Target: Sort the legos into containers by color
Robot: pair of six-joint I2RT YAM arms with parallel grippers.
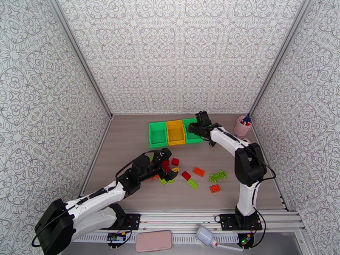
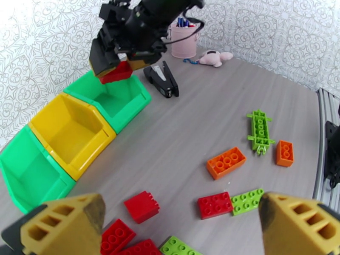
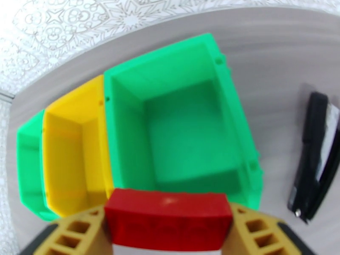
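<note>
My right pincer clamps a red brick over the end green bin. Next, I judge, centre it and let go. My left pincer hangs spread above loose bricks on the bench.

The grey wood-grain table carries three joined bins in a row near its back edge: green, yellow, green. A black stapler lies just beside the right green bin. A pink cup stands in the back right corner, with a small pink toy near it. Legos lie scattered across the middle: a red cube, a red brick touching a lime plate, an orange brick, a long lime piece and a small orange brick.
</note>
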